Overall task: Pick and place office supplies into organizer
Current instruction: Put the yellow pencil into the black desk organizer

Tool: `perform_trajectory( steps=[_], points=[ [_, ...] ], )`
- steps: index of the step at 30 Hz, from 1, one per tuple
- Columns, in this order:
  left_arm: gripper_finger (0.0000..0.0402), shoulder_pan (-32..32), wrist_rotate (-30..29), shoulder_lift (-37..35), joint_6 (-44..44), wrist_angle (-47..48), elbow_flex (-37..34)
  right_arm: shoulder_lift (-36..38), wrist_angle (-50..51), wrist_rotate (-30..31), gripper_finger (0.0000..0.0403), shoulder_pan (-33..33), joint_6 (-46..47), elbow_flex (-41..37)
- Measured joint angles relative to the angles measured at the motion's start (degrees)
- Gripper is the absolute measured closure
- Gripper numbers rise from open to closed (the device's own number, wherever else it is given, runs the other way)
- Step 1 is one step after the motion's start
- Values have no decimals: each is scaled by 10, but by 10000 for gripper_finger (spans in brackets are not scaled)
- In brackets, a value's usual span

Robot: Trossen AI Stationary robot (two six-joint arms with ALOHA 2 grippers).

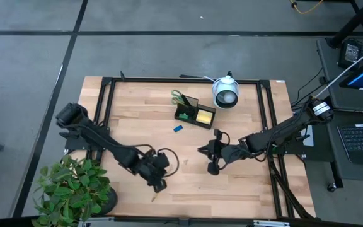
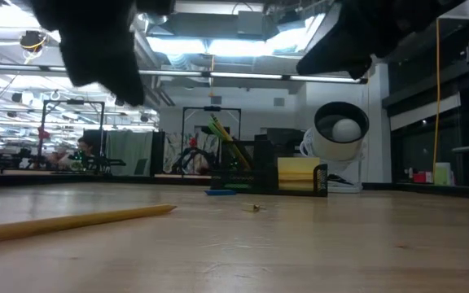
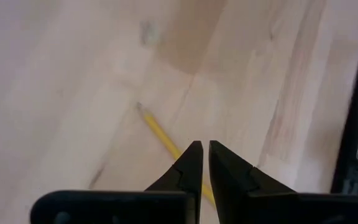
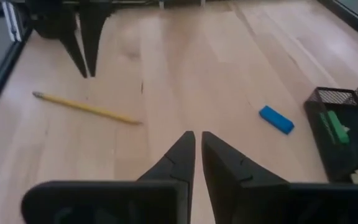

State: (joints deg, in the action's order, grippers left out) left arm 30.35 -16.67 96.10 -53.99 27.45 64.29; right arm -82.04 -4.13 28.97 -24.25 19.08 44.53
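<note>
Bare wood surrounds a pencil (image 4: 87,107) beneath both grippers' nearly pressed-together, empty jaws.

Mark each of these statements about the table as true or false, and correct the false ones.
1. A yellow pencil lies loose on the table. True.
2. The blue piece sits inside the organizer. False: it lies on the wood outside it, apart from it.
3. The green-handled scissors stand in the organizer. True.
4. The left gripper is holding the pencil. False: its fingers are nearly together above the pencil with nothing between them.
5. The right gripper carries the yellow sticky-note pad. False: the pad sits in the organizer and that gripper holds nothing.
</note>
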Motion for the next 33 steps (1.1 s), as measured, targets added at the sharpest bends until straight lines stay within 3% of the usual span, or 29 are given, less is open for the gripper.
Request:
perform_trajectory(
  steps=[8, 21, 33],
  points=[
    [355, -23, 90, 61, -29, 10, 23, 0, 39, 0, 368, 1, -34, 0],
    [293, -46, 89, 63, -95, 33, 23, 0, 60, -1, 368, 1, -108, 0],
    [286, -42, 76, 63, -99, 18, 23, 0, 64, -1, 368, 1, -121, 0]
  ],
)
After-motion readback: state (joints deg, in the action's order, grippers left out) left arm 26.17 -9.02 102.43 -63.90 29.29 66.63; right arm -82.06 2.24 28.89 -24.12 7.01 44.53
